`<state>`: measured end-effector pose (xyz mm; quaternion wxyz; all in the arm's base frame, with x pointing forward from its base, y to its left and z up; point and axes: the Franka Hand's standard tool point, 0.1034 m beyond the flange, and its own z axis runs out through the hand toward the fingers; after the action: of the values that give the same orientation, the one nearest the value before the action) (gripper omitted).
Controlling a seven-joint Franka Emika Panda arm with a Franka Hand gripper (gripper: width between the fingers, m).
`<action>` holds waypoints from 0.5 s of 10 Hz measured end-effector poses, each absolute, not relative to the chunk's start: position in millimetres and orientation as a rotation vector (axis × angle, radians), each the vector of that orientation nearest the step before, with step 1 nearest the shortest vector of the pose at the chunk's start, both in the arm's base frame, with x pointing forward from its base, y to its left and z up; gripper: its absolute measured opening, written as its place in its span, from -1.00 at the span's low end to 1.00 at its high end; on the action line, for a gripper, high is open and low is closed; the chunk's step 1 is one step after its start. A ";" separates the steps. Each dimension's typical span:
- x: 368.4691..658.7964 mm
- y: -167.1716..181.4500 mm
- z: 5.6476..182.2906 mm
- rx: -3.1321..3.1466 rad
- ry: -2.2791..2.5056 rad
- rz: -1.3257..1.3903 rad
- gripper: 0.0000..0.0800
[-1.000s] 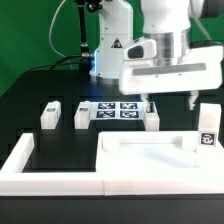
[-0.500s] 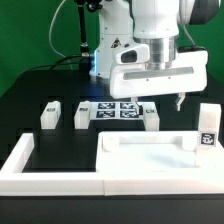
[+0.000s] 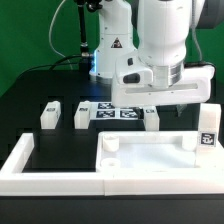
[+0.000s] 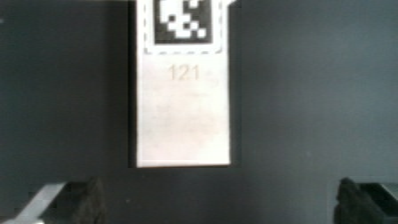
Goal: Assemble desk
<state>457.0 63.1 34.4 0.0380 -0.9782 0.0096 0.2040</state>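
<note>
Claw (image 3: 172,106): wide open and holding nothing. Both fingers (image 4: 61,200) show in the wrist view with bare black table (image 3: 45,80) between them.
Nearest leg (image 4: 187,95): lies flat and lengthwise, tag end pointing away from the fingers. It sits ahead of the fingertips rather than between them, and nothing touches it. Judged to be the block under the hand in the exterior view, just off the marker board (image 3: 113,110) on that view's right.
Desk panel (image 3: 150,165): lower centre of the exterior view, rim up and corner sockets visible, with its far rim close to the nearest leg.
Upright leg (image 3: 207,128): stands at the panel's near right corner, middle right of the frame. Whether it is seated in a socket cannot be told.
Spare legs (image 3: 50,115): two blocks on the table, middle left of the frame, well apart from the claw.
Border wall (image 3: 20,160): low white wall in the lower left of the frame.
Risk, off-centre descent: a finger could land on the nearest leg and push or tip it instead of straddling it.
Risk, crowding: the broad hand hangs near the upright leg and the panel rim, so a sideways correction could knock either.
Risk, grip axis: the jaws look set across the leg's narrow width, and a twisted wrist would let the leg skew as they close.
Arm pose: the wrist points down at a tilt over the marker board's far end, with the hand's broad side facing the exterior camera. The forearm rises out of the top right of the frame.
</note>
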 end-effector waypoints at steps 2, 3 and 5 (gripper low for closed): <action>454.3 62.9 32.7 -2.950 0.038 0.788 0.62; 442.0 62.3 30.9 -2.908 0.076 0.929 0.62; 434.3 63.3 24.2 -2.884 0.082 1.011 0.62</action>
<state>434.3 63.3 24.2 0.0422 -0.9425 0.0266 0.3305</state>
